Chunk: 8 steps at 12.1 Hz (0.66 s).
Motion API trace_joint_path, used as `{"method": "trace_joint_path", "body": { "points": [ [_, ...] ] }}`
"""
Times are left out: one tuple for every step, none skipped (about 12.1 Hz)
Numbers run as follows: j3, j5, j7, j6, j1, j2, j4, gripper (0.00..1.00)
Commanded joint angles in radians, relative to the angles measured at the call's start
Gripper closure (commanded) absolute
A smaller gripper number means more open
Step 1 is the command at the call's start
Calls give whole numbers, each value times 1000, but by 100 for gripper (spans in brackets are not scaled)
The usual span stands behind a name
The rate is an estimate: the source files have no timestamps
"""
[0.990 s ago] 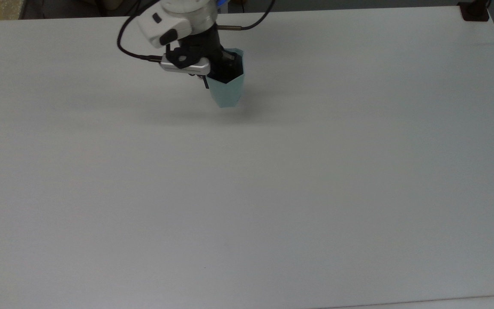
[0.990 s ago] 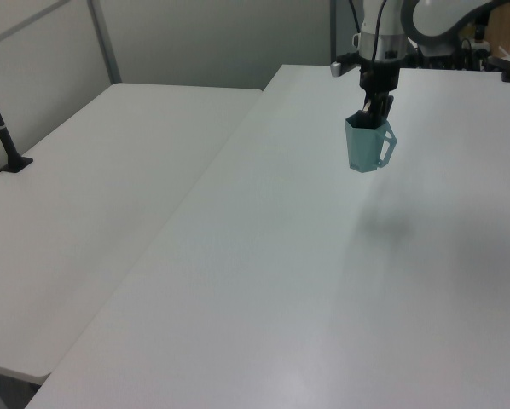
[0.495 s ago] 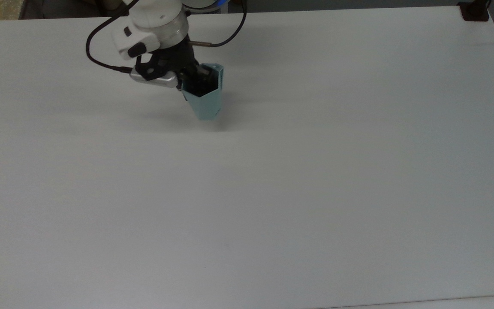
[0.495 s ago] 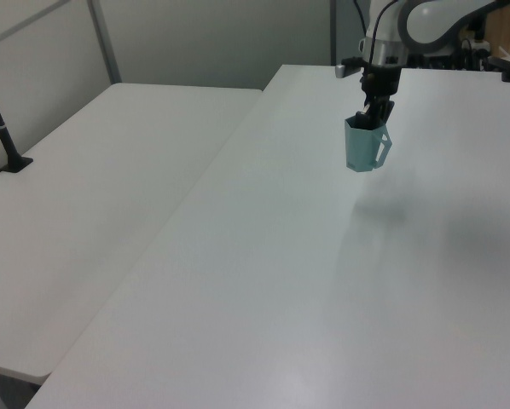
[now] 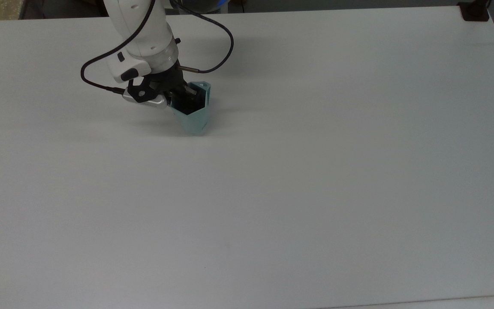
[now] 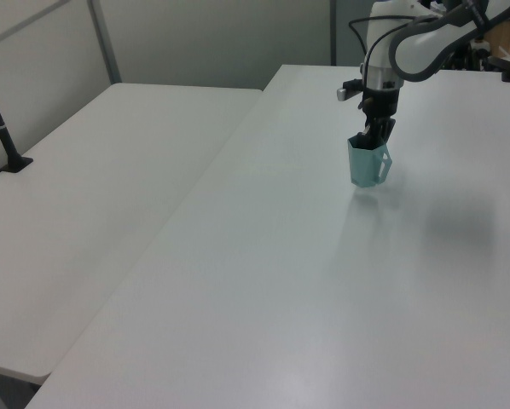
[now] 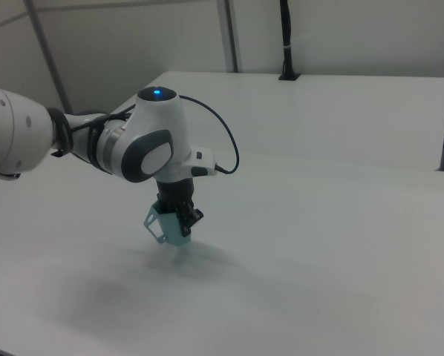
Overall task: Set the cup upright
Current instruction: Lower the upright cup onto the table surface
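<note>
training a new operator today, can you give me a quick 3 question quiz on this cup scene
1. True or false: the cup lies on its side on the table.
2. Where do the gripper's fingers sit? A) outside the base B) over the rim, one finger reaching inside C) apart from the cup
3. In the left view, on which side of the cup is its looped handle?

Key
1. False: it is upright, mouth up, base at or just above the table.
2. B
3. The left view's right.
</note>
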Motion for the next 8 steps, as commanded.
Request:
{"method": "trace_joint_path", "body": {
  "points": [
    [0,25,-36,36,-4,2,-10,100],
    [0,25,-36,34,-4,2,-10,100],
    [0,26,-25,30,-8,2,-9,80],
    [0,26,-24,16,-13,0,-9,55],
    [0,26,-25,16,-13,0,-7,43],
    [0,26,-34,14,-13,-1,-7,27],
    [0,25,-36,14,-10,-4,-6,19],
    [0,25,-33,14,-8,-7,-4,19]
  ]
}}
